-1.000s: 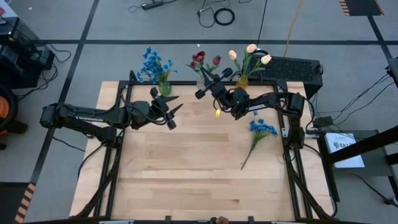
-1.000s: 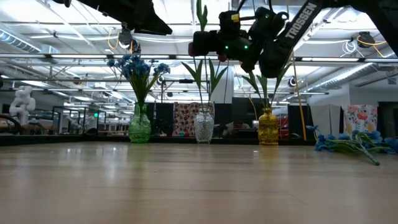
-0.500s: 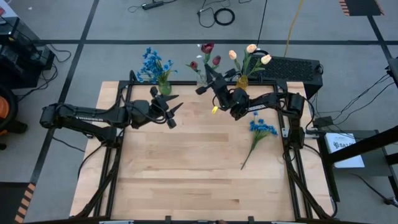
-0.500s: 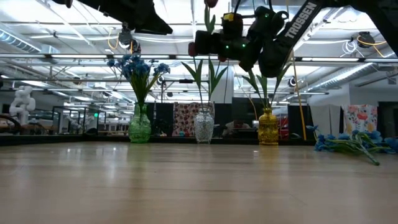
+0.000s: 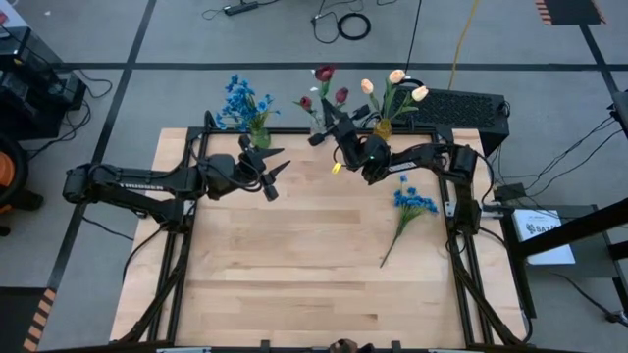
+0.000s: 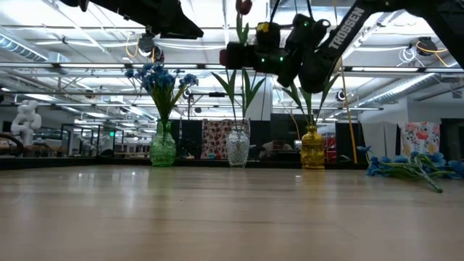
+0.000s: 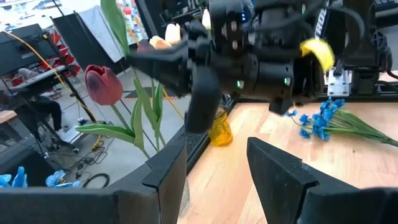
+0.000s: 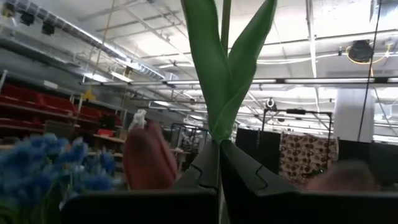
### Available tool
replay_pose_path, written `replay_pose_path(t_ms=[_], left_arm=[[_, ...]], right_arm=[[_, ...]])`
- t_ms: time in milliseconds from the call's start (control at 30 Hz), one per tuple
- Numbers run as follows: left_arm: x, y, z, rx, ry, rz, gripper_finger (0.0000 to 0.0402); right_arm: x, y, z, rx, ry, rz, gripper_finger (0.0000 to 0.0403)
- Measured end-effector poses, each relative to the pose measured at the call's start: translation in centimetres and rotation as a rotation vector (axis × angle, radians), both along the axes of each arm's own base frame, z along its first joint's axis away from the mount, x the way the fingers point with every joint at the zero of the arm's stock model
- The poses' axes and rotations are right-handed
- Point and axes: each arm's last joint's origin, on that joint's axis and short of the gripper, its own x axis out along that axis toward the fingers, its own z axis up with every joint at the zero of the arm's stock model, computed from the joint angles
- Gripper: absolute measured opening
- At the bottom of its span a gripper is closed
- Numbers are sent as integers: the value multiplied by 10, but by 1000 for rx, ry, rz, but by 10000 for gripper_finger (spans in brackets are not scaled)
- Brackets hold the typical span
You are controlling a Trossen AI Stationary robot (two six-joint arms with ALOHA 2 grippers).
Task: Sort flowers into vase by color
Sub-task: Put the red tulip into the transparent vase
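Overhead, "TROSSEN"-lettered right arm's fingers (image 8: 217, 163) clamp a red tulip (image 6: 243, 7) stem; left arm's fingers (image 7: 211, 163) spread open.

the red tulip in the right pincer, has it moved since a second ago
Yes. The red tulip held by the right pincer has moved toward the table's far edge; its bloom now shows farther beyond the clear vase than it did earlier.
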Motion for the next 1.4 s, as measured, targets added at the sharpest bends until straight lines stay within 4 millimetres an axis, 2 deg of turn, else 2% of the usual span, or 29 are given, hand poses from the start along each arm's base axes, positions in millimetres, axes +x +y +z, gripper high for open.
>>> replay_pose_path(t_ms=[100, 233, 467, 633, 867, 1400], left_arm=[[0, 0, 0, 0, -3, 1, 176], [0, 0, 0, 1, -5, 0, 176], [0, 0, 1, 6, -3, -1, 176], [0, 0, 1, 7, -2, -3, 176], [0, 0, 1, 7, -2, -3, 176], [0, -1, 1, 3, -4, -29, 176]], right_arm=[[3, -2, -13, 0, 21, -17, 0], [7, -10, -19, 7, 12, -16, 0], [21, -13, -12, -41, 18, -47, 0], [23, -18, -6, -55, 7, -69, 0], [21, -27, -9, -15, -1, -53, 0], [23, -35, -17, 44, 69, -56, 0]])
